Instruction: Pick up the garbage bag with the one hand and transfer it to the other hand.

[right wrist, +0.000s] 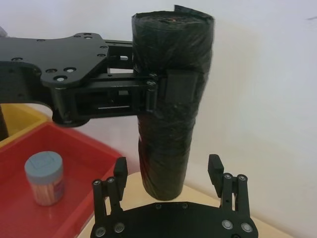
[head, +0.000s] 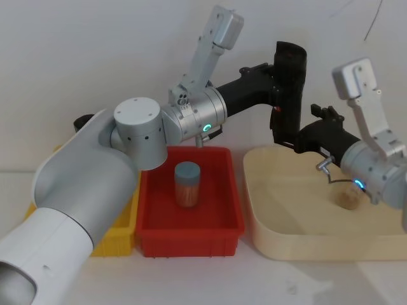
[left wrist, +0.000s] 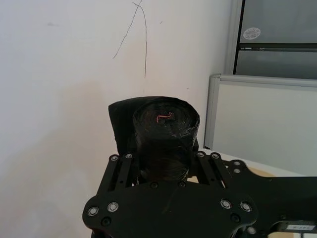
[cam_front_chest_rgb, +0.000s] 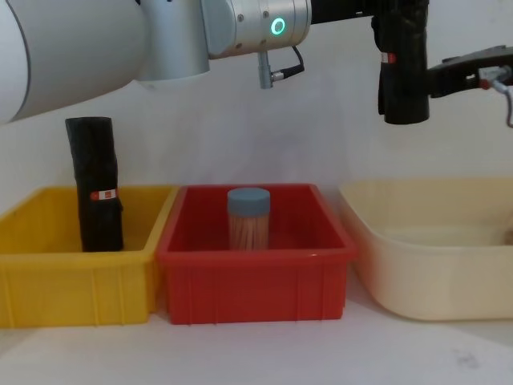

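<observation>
At the far left of the chest view, a twin roll [cam_front_chest_rgb: 94, 184] stands upright in the yellow bin [cam_front_chest_rgb: 76, 277], out of play. At centre, a blue-lidded jar [cam_front_chest_rgb: 248, 218] sits in the red bin [cam_front_chest_rgb: 255, 277], and I carry well above both so nothing gets knocked. My left gripper [head: 280, 95], on the green-ringed arm, is pinching the garbage bag [head: 289, 89] around its upper half, holding it upright at the upper right of the head view so the lower half hangs free for the handover. My right gripper [right wrist: 171, 178], on the blue-ringed arm, is still moving in with its fingers spread on either side of the roll's lower end; they seem not yet to touch it, though I cannot be sure. Below lies the cream tray [head: 286, 241].
</observation>
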